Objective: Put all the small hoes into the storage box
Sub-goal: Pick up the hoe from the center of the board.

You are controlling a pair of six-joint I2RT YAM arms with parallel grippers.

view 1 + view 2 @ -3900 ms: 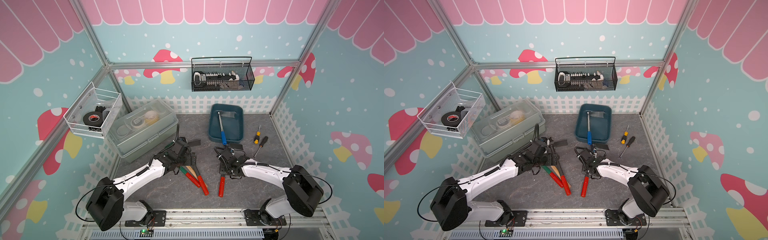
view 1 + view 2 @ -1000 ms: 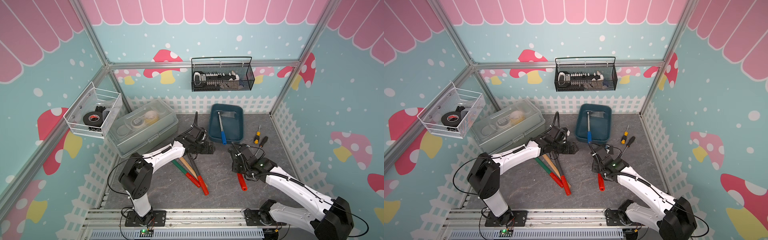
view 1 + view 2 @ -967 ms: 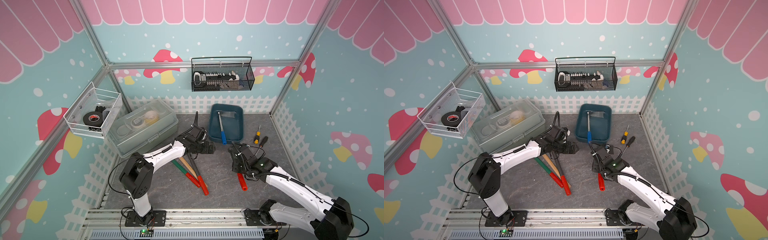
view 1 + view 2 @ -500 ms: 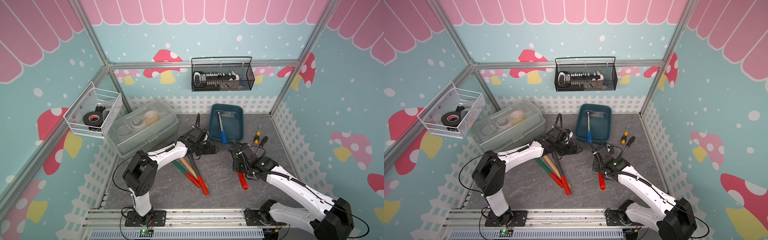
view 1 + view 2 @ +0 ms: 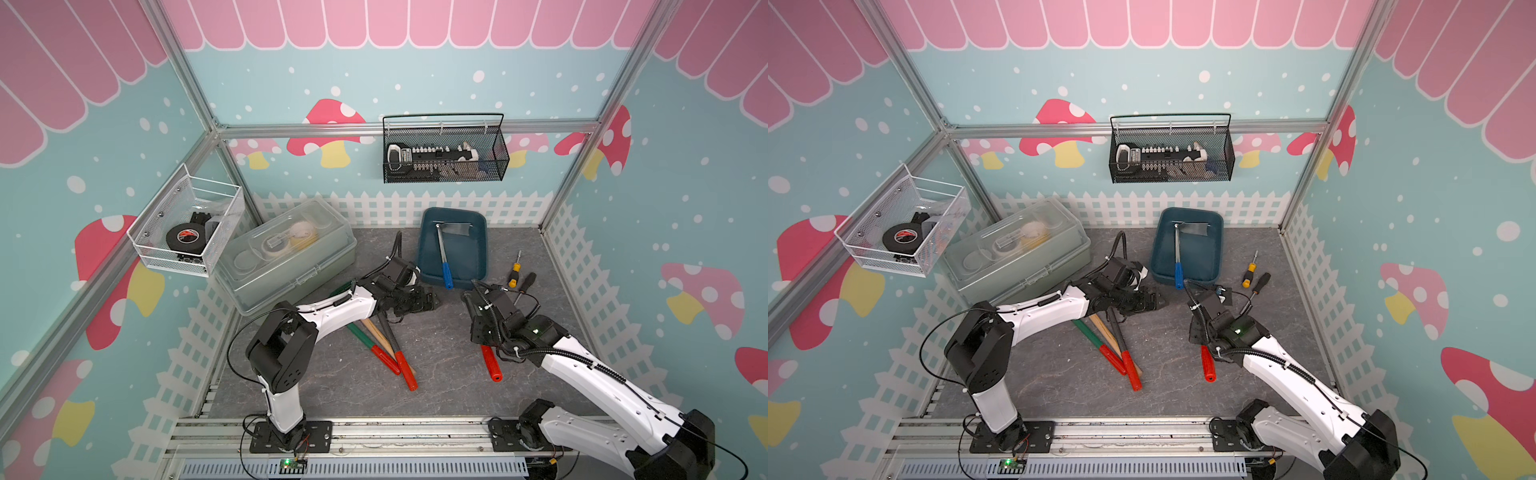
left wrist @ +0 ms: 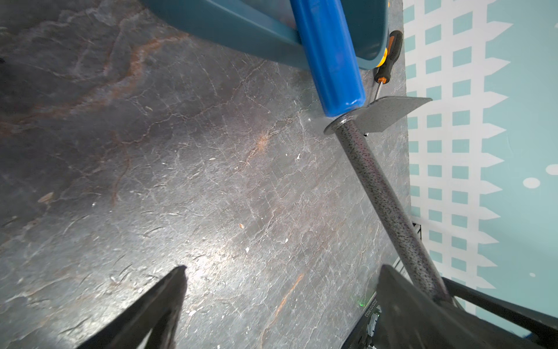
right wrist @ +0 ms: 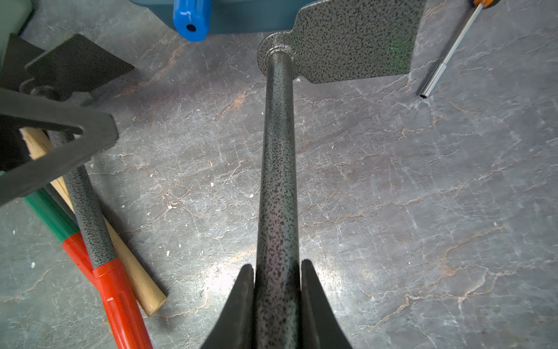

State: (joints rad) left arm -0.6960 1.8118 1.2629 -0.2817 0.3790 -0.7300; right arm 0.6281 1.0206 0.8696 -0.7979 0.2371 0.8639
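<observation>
Right gripper (image 7: 277, 267) clamped on the speckled shaft of the small hoe (image 7: 277, 145). Its blade sits just short of the storage box (image 5: 467, 257), beside the blue handle (image 7: 190, 15) (overhanging the rim). Left gripper (image 6: 283, 269) gapes wide, empty. Judgement: raise the blade over the rim, clear of the blue handle, then release.

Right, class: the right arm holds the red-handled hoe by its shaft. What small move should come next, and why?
Likely raise the small hoe and ease it forward, blade first, over the near wall of the storage box. The right fingers are shut on its shaft, and its blade sits just outside that wall, beside the blue handle overhanging it.
</observation>
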